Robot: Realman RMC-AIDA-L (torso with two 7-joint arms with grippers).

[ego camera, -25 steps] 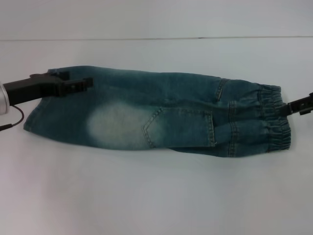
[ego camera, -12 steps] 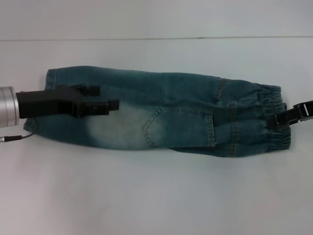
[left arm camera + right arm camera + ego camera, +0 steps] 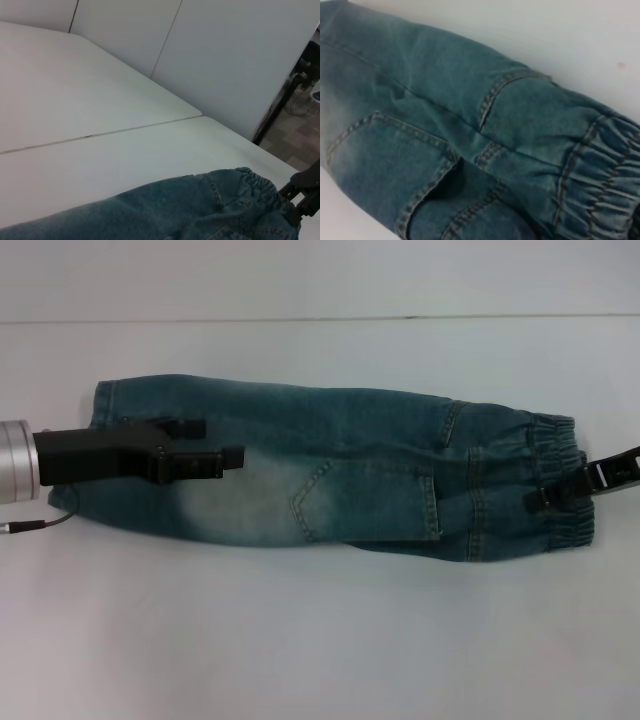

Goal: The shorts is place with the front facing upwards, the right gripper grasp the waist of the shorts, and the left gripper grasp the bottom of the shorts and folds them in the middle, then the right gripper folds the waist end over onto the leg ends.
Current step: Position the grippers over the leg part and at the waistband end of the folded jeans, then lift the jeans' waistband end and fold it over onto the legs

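One shorts [image 3: 340,475] (folded lengthwise), two grippers: left gripper [image 3: 212,443], right gripper [image 3: 545,498].

Work surface: white table [image 3: 320,640], matte, evenly lit, no hard shadows. A thin dark seam [image 3: 300,319] runs across its far part in the head view; the same seam [image 3: 100,133] shows in the left wrist view, where two table sections meet. Behind the table: pale grey-white wall panels [image 3: 240,55] with a vertical joint [image 3: 166,37] between them. At the wall's end, a dark upright edge [image 3: 280,105] and beyond it patterned floor [image 3: 292,145], dimmer than the table.
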